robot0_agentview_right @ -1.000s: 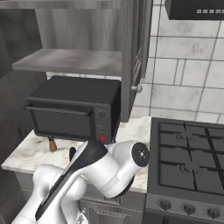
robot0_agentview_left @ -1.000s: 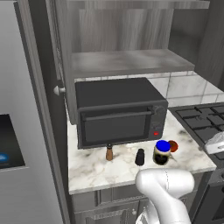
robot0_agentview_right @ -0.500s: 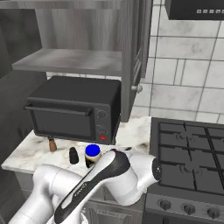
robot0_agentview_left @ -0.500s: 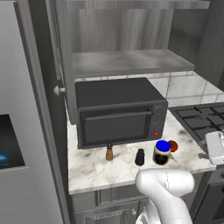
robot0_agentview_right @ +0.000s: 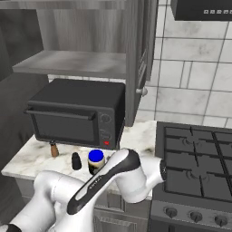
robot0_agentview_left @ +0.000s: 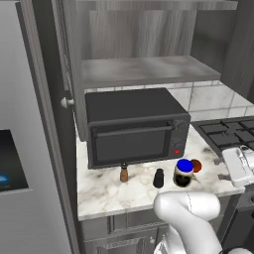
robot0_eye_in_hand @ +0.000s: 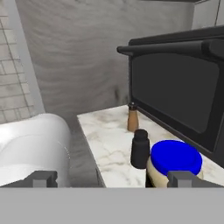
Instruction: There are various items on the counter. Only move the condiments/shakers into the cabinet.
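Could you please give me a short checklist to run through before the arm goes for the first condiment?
1. Cabinet open, shelf bare and reachable: ok.
2. Jar with blue lid, black shaker and wooden shaker all upright on the counter: ok.
3. Gripper free of any load: ok; nothing sits between its fingertips.
4. Gripper lined up on a target: not ok; the jar lies off to one fingertip's side in the hand view.
5. Red tomato-like item clear of the jar: cannot tell; it sits close behind it.
6. Toaster oven door shut, out of the way: ok.
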